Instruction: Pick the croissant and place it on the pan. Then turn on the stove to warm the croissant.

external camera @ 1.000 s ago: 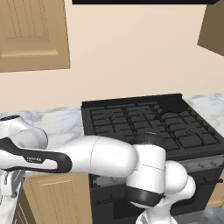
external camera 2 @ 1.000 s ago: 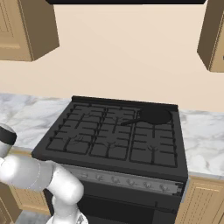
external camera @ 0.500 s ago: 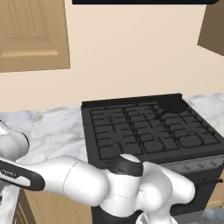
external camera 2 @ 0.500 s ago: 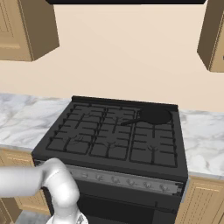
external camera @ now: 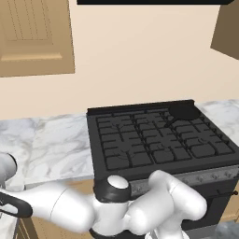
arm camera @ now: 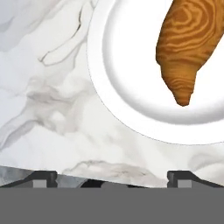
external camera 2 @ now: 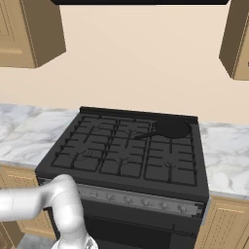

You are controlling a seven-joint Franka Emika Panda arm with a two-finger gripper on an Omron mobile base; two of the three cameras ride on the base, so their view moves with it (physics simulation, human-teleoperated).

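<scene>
the fingers (arm camera: 112, 177) stood wide and empty over the marble table (arm camera: 52, 100). right of them, the croissant (arm camera: 188, 48) lay on a white plate (arm camera: 118, 87); the pan (external camera 2: 171, 129) sat on the stove (external camera 2: 126, 151). centring over the pastry before descending seemed wise.

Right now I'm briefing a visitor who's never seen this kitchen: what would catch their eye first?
Probably the croissant, orange-brown on a white plate that sits on the marble counter, seen close in the hand view. Next, the wide black stove, with the pan on its back right burner.
</scene>
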